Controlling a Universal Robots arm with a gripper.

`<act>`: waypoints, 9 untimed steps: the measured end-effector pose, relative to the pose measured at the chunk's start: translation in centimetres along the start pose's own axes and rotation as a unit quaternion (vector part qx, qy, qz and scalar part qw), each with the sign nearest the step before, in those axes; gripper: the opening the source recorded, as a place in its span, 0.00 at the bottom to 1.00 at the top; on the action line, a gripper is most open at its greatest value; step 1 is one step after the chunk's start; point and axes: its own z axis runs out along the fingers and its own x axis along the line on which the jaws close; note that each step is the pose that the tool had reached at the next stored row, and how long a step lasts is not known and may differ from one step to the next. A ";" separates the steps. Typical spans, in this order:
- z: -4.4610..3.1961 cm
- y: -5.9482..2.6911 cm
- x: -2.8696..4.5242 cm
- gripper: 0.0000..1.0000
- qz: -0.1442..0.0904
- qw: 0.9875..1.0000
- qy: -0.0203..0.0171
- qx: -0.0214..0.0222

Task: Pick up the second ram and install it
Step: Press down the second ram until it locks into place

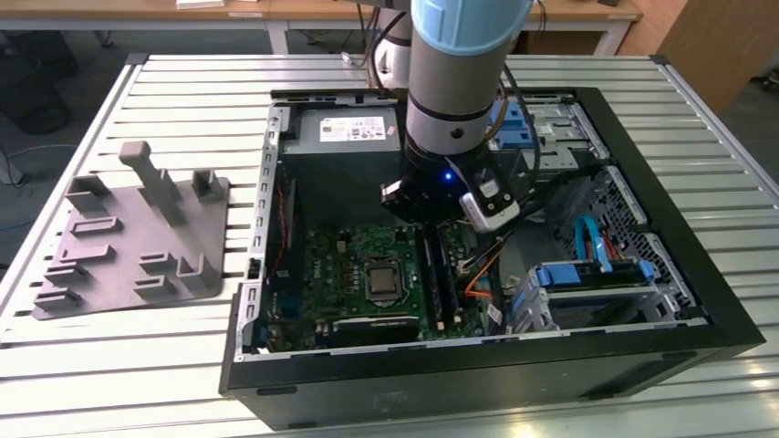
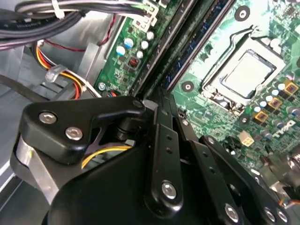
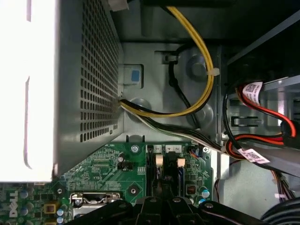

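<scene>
- The second ram (image 1: 433, 274) appears as a dark, narrow stick standing on edge among the memory slots (image 1: 451, 285) of the motherboard (image 1: 347, 265), directly beneath the gripper (image 1: 429, 225); whether it is pressed fully home cannot be told
- In the second wrist view the same dark blue-green strip (image 2: 187, 51) runs away from the gripper (image 2: 159, 96) along the black slots (image 2: 159, 56), beside the processor socket (image 2: 246, 75)
- The gripper sits low over the far end of the slots, and whether it is clamped on the stick, merely touching it, or released cannot be told
- In the first wrist view the gripper's black linkage (image 3: 161, 201) lines up with the slots (image 3: 157, 180), whose pale end latches (image 3: 159, 160) lie towards the power supply
- The arm (image 1: 469, 55) reaches straight down into the open computer case (image 1: 487, 374), which lies on its side on a slatted metal table (image 1: 182, 82)
- The processor socket (image 1: 383, 278) lies just beside the slots, on the exterior view's left
- The perforated grey power supply (image 3: 84, 70) fills the far end of the case (image 1: 347, 128), with a yellow and black cable bundle (image 3: 201, 51) looping past it
- Red cables (image 3: 276, 117) and blue drive brackets (image 1: 585, 274) occupy the case on the exterior view's right
- A grey moulded tray (image 1: 134, 237) with upright posts rests on the table, well apart from the case, on the exterior view's left
</scene>
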 end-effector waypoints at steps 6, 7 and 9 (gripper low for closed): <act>-0.41 0.04 -0.03 0.10 0.000 1.000 -0.001 -0.001; -0.79 0.04 -0.03 0.10 0.000 1.000 -0.001 -0.001; -1.17 0.04 -0.04 0.10 0.000 1.000 -0.001 0.000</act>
